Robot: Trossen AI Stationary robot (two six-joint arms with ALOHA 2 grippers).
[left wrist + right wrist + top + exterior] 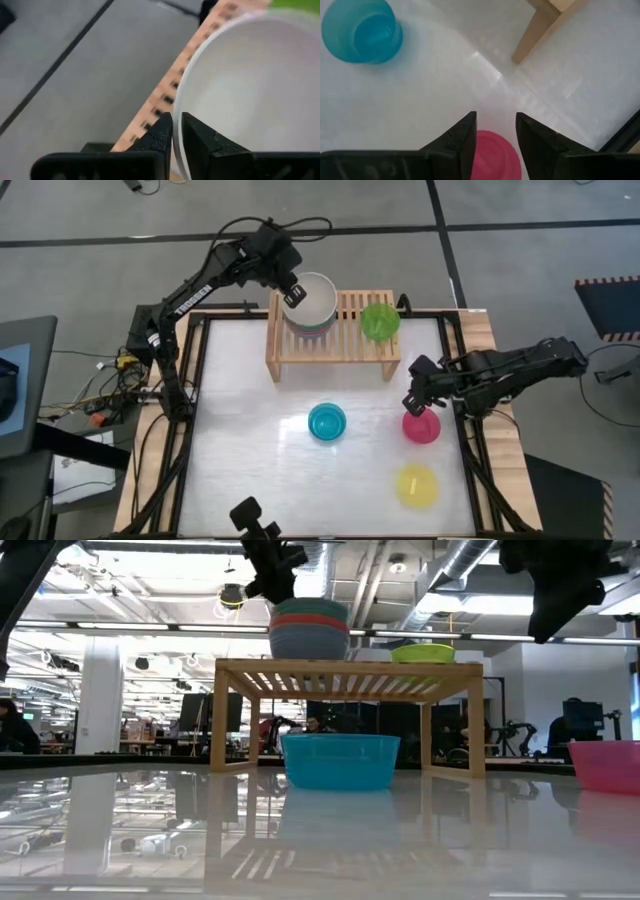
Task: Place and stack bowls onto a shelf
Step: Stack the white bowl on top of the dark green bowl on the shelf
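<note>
Light-wood slats of the shelf [345, 330] carry a stack of larger bowls at one end, cream-white bowl [310, 300] on top with red and slate-blue rims showing beneath it in the low view; the lime bowl [380, 321] sits alone at the shelf's other end; on the table [250, 390] in front of the shelf lie the cyan bowl [327, 421], the magenta bowl [421, 426] and, nearer the front edge, the yellow bowl [417, 486], all well apart; the left gripper [294, 293] is at the cream-white bowl's rim, its fingers [162, 135] nearly closed with the thin rim pinched between them; the right gripper [414, 400] hovers well above the magenta bowl, fingers [462, 137] parted and holding nothing, the bowl showing below the gap; the table is glossy white and mirrors the shelf; behind it lies an open hall with pipes overhead, desks and a seated person.
</note>
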